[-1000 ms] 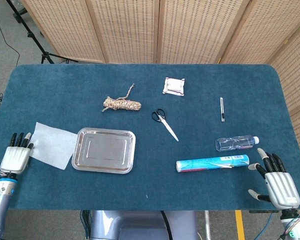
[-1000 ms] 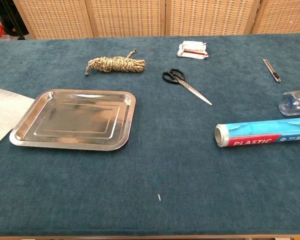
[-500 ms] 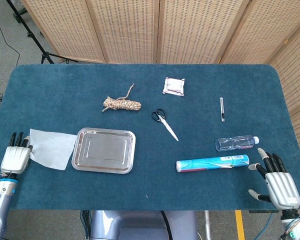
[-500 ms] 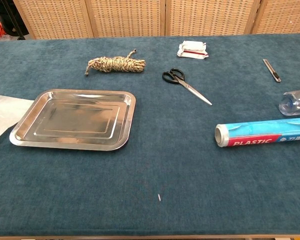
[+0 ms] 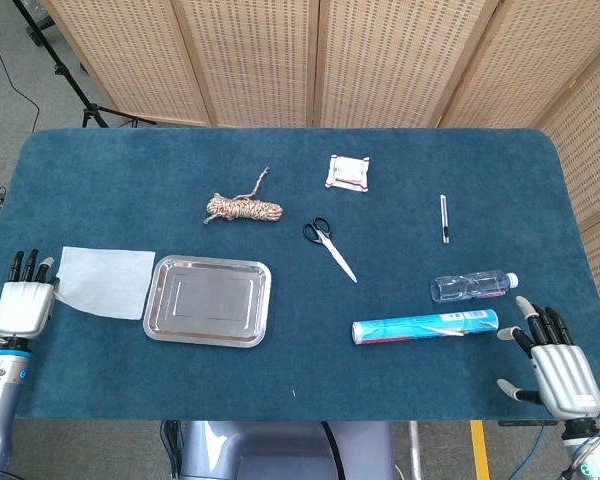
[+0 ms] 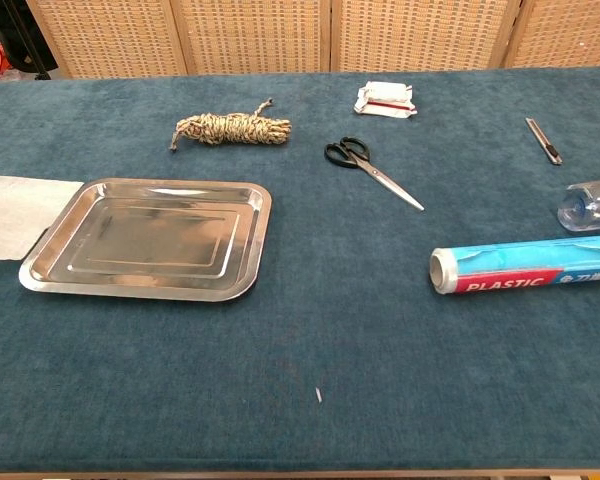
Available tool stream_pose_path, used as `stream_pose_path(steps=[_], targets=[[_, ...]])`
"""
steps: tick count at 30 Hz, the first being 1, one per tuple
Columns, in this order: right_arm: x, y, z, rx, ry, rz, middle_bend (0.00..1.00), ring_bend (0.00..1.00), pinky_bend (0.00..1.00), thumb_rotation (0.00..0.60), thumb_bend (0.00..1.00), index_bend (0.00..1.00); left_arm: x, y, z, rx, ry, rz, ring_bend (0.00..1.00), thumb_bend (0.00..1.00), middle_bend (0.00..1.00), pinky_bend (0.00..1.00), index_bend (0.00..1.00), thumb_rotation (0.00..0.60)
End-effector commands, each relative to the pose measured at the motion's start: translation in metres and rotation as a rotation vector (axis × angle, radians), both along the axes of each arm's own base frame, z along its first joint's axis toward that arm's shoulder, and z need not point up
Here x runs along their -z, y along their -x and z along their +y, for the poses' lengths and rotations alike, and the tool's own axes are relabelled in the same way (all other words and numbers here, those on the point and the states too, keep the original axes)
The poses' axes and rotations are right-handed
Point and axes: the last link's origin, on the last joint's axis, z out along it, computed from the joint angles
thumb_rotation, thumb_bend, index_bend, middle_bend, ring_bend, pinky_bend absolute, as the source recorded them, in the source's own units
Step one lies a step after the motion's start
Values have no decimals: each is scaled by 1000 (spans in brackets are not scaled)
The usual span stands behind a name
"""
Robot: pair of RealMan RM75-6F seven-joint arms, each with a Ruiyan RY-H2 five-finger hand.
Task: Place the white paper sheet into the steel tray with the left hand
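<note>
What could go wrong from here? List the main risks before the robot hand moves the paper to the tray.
The white paper sheet lies flat on the cloth, with the left robot hand only at its left edge, so it may slip free or crumple. The sheet is thin and could catch on the raised rim of the steel tray rather than clear it.

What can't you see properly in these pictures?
- Left hand: head view doesn't show if its fingers pinch the paper; chest view leaves the hand out.
- Paper: chest view's left edge cuts it off.
- Bottle: chest view's right edge cuts it.
- Writing on the white packet: too small in both views.
</note>
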Motion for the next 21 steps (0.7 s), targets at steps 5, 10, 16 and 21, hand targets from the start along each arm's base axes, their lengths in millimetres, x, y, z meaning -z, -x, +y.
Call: stream_pose_path(steps=[5, 10, 16, 21], targets=[[0, 0, 0, 1, -3, 0, 7, 0, 0, 600, 0, 335, -13, -12, 5, 33, -51, -30, 0, 538, 246, 0, 660, 600], [1, 0, 0, 1, -8, 1, 7, 0, 0, 600, 0, 335, -26, -30, 5, 72, -98, -68, 0, 534, 246, 0, 660, 600], [1, 1, 0, 3, -7, 1, 7, 0, 0, 600, 0, 335, -32, -47, 7, 95, -128, -93, 0, 529, 245, 0, 671, 600], [1, 1, -1, 3, -7, -1, 7, 0, 0, 600, 0, 335, -33, -60, 13, 111, -142, -105, 0, 528, 245, 0, 671, 600]])
